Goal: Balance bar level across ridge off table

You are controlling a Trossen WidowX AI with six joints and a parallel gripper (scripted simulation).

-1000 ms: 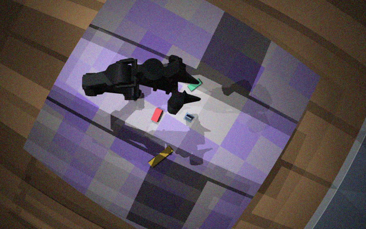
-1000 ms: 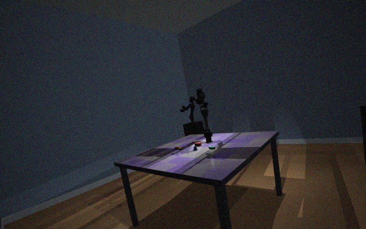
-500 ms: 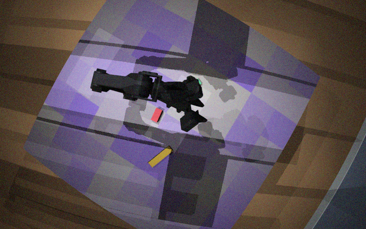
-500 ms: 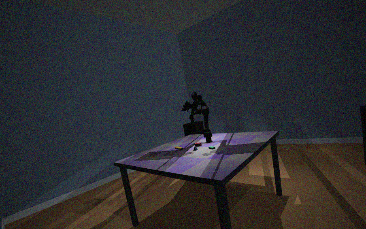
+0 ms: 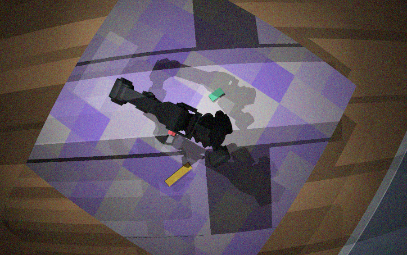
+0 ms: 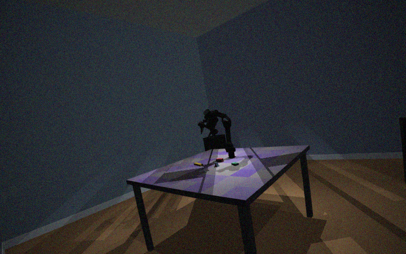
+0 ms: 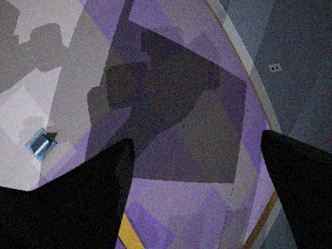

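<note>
The yellow bar (image 5: 178,175) (image 6: 198,164) lies flat on the table (image 5: 297,123) (image 6: 230,185); part of it shows at the bottom edge of the wrist view (image 7: 132,234), beyond the left finger. The small blue-grey ridge (image 6: 216,164) (image 7: 41,145) stands apart from the bar, with nothing across it; the arm hides it in the top view. My gripper (image 7: 199,144) is open and empty, its fingertips wide apart, held high above the table. It is dark and hard to make out in the top and exterior views.
A red block (image 5: 171,133) (image 6: 219,160) lies near the ridge, partly covered by the arm in the top view. A green block (image 5: 216,94) (image 6: 235,164) lies on the other side of the ridge from the bar. A dark box (image 6: 214,142) stands behind the table.
</note>
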